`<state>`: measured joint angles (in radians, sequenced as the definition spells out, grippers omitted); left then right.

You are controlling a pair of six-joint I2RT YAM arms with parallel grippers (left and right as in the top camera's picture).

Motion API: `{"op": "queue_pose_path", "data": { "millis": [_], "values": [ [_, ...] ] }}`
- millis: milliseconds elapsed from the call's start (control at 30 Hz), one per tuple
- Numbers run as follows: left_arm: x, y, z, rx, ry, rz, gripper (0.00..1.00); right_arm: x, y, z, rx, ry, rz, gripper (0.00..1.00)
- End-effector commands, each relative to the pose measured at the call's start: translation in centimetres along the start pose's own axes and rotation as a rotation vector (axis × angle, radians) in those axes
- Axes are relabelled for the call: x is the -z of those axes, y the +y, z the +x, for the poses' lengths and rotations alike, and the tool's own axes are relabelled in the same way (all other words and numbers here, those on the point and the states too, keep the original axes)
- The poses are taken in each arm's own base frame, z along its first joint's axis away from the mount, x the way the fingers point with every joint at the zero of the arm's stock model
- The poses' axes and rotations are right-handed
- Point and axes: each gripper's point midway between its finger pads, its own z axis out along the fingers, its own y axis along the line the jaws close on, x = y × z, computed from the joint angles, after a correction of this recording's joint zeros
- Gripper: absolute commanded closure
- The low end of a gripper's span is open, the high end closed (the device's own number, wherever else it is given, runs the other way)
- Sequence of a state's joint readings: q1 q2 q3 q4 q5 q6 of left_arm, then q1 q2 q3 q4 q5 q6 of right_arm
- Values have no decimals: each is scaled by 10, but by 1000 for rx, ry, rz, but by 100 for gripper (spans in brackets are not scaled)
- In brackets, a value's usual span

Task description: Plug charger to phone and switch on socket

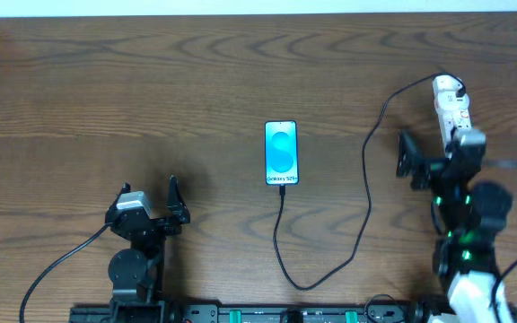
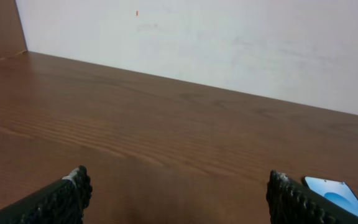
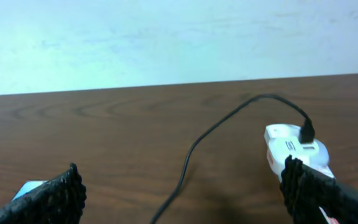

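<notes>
My left gripper (image 2: 179, 186) and right gripper (image 3: 182, 183), both ribbed and black, gape wide. The slim phone (image 1: 281, 152) reads "Galaxy". A thin charger (image 1: 367, 193) runs from it to the white socket (image 1: 450, 103) by the right edge.

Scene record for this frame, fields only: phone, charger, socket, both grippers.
phone: flat at table centre, screen up, lit blue
charger: one end meets the phone's bottom edge; cable loops toward the robot base, then runs up to the socket; black plug sits in it
socket: white strip at far right of table; switch state cannot tell
left gripper: open, empty, left of the phone
right gripper: open, empty, its right finger close to the socket
</notes>
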<state>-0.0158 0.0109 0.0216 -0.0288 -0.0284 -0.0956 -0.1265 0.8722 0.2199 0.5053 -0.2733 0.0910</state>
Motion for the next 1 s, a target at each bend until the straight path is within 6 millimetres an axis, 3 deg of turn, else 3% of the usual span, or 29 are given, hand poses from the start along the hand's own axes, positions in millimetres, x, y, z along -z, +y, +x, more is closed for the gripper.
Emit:
{"op": "queue_pose_path", "data": {
  "millis": [0, 300, 767, 967],
  "values": [
    [-1, 6, 16, -21, 49, -24, 9, 14, 5, 16, 6, -9, -4, 1],
    [-1, 6, 16, -21, 49, -24, 9, 43, 15, 9, 43, -147, -13, 1],
    [-1, 6, 16, -21, 49, -24, 8, 67, 11, 2, 38, -202, 101, 1],
    [-1, 6, 16, -21, 49, -24, 8, 74, 13, -3, 134, -227, 107, 1]
  ]
}}
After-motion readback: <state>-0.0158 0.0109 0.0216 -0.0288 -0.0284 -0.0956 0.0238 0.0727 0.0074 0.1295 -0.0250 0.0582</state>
